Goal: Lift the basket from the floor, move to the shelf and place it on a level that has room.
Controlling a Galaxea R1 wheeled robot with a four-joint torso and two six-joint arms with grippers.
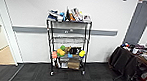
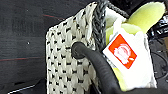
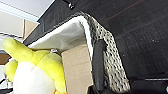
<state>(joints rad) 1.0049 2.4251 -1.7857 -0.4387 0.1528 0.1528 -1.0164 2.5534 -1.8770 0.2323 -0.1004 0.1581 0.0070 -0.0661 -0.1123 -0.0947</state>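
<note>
Against the basket's (image 2: pixel 72 60) woven wall, a dark handle lies in each wrist view; grip state unclear.

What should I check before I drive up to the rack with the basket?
1. Basket off the floor: cannot tell; carpet shows beside it in both wrist views.
2. Contact on both sides: a dark handle lies against the woven wall in each wrist view, ok; actual grip cannot tell.
3. Yellow and white plush seated inside the basket: ok.
4. Shelf ahead, roughly centred in the head view: ok.
5. Free level: second tier looks bare, ok; top and lower tiers are crowded.
6. Carpet between robot and shelf: ok; chairs stand to the right.
</note>
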